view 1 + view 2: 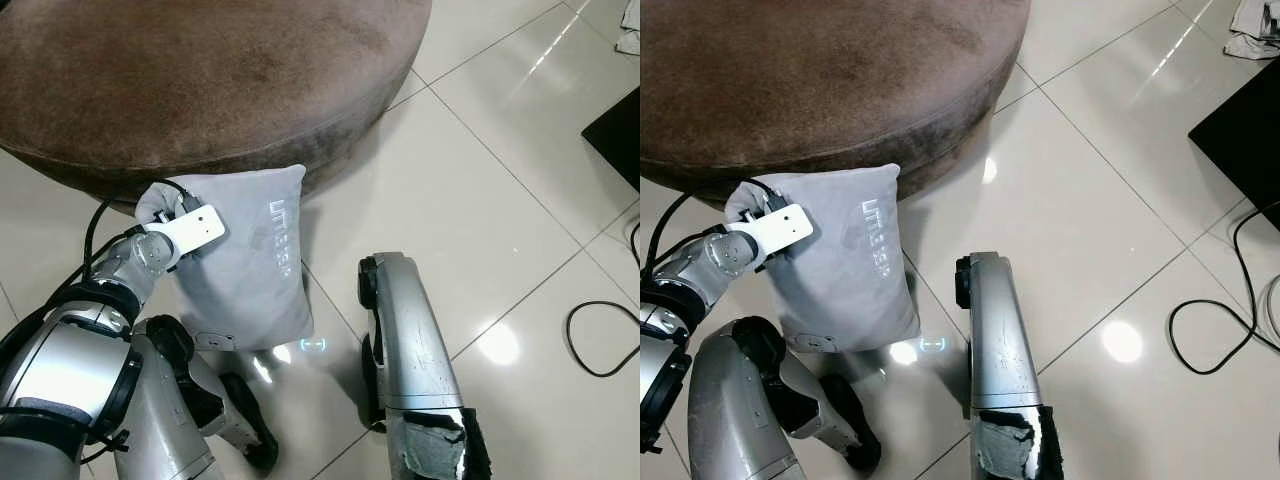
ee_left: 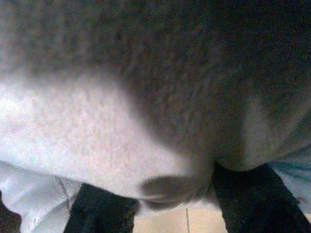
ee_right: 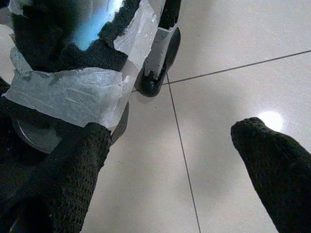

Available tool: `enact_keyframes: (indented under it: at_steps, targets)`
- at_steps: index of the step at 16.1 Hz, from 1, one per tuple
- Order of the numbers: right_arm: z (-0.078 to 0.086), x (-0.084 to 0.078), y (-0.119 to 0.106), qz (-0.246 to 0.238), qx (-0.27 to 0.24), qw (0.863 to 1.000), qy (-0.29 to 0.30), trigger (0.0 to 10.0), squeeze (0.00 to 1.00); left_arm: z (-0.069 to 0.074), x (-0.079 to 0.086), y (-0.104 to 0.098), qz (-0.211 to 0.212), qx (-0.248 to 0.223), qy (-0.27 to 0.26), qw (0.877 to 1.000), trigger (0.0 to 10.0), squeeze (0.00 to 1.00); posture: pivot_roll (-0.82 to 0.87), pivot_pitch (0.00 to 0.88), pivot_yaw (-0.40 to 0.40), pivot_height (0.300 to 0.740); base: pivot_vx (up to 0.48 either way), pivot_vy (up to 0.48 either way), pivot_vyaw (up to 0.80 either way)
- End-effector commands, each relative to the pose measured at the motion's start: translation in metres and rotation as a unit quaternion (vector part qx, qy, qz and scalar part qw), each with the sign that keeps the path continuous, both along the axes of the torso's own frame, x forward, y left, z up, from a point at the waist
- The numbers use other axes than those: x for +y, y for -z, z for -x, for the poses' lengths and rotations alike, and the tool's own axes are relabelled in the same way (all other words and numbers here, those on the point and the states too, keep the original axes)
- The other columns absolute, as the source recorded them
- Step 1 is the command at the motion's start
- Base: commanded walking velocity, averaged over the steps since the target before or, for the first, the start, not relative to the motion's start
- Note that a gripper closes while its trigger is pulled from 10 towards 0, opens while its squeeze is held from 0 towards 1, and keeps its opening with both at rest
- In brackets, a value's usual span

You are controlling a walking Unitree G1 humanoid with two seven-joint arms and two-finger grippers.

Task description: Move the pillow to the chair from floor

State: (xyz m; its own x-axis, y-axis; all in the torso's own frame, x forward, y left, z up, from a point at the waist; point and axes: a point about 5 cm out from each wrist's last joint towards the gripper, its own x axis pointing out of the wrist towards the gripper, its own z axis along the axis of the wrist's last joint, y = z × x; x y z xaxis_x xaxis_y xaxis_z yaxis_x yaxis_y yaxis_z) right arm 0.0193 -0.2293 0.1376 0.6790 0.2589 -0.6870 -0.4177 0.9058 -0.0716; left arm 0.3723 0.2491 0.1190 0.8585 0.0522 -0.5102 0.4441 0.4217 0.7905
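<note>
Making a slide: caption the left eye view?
Left gripper clutches the grey pillow by its corner, beside the brown round chair.

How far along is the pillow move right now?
Done: the left gripper has closed on the top corner of the grey pillow. In hand: the pillow stands upright against the brown round chair, its bottom edge at the tiled floor. Left: raising it onto the seat and letting go. The right gripper hangs open, idle.
</note>
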Motion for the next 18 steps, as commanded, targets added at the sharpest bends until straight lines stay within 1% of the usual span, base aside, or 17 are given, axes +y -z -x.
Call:
enact_keyframes:
  at_steps: [1,14,15,16,17,18]
  targets:
    - [0.006,-0.003,0.004,0.003,0.019,1.0,0.014,10.0,0.0,0.001,-0.007,0.005,0.009,0.013,0.011,1.0,0.0,0.0,-0.6,0.433,-0.028,0.437,0.0,0.0,0.0]
    - [0.006,-0.003,0.004,0.003,0.019,1.0,0.014,10.0,0.0,0.001,-0.007,0.005,0.009,0.013,0.011,1.0,0.0,0.0,-0.6,0.433,-0.028,0.437,0.0,0.0,0.0]
    - [-0.004,0.0,0.012,-0.006,0.011,1.0,0.008,10.0,0.0,0.001,-0.005,0.004,0.085,0.007,-0.02,0.996,0.0,0.0,-0.53,0.383,-0.017,0.437,0.0,0.0,0.0]
    - [-0.017,0.005,0.021,-0.018,0.0,1.0,-0.004,10.0,0.0,0.002,-0.002,0.002,0.172,0.002,-0.05,0.984,0.0,0.0,-0.53,0.38,-0.016,0.437,0.0,0.0,0.0]
    - [-0.021,0.006,0.023,-0.02,-0.002,1.0,-0.006,10.0,0.0,0.002,-0.002,0.001,0.186,-0.001,-0.054,0.981,0.0,0.0,-0.53,0.379,-0.013,0.437,0.0,0.0,0.0]
    - [-0.02,0.005,0.023,-0.018,-0.003,1.0,-0.003,10.0,0.0,0.001,-0.002,0.002,0.19,0.0,-0.055,0.98,0.0,0.07,-0.54,0.377,-0.012,0.437,0.0,0.0,0.0]
